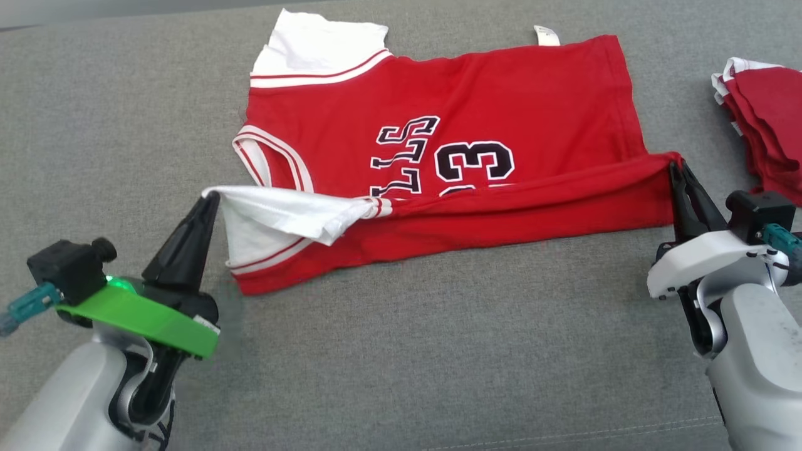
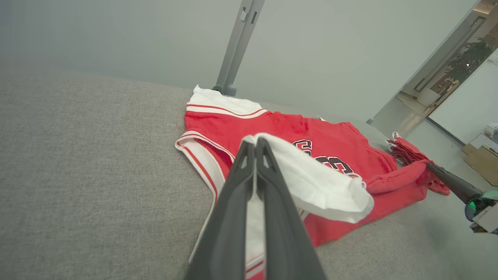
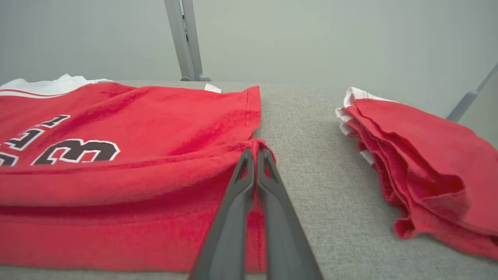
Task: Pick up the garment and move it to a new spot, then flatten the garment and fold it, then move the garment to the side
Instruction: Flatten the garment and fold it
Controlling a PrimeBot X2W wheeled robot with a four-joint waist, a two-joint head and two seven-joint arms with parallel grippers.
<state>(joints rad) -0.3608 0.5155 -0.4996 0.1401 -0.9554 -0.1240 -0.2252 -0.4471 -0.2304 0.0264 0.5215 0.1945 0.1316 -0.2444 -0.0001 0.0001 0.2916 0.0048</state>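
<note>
Currently the left hand [image 1: 212,198] is clenching the white sleeve [image 1: 282,214] of the garment [image 1: 476,106], the right hand [image 1: 676,166] its hem corner [image 1: 661,160], the long near edge stretching between them.

The right hand [image 3: 255,152] rises from the bottom edge, its two long dark grey fingers [image 3: 229,225] pressed together, tips pinching a raised corner of a soft red jersey [image 3: 155,128] printed with black, white-edged figures. The cloth spreads to the hand's left in a thick fold across the grey fabric-covered table [image 3: 307,132]. Far to the left, beyond the fingertips, lies its white sleeve [image 3: 46,86]; a small white label [image 3: 213,88] sticks out at the far edge. Right of the hand, apart from it, sits a pile of folded red garments [image 3: 424,163]. A grey metal post [image 3: 186,39] stands behind the table.
</note>
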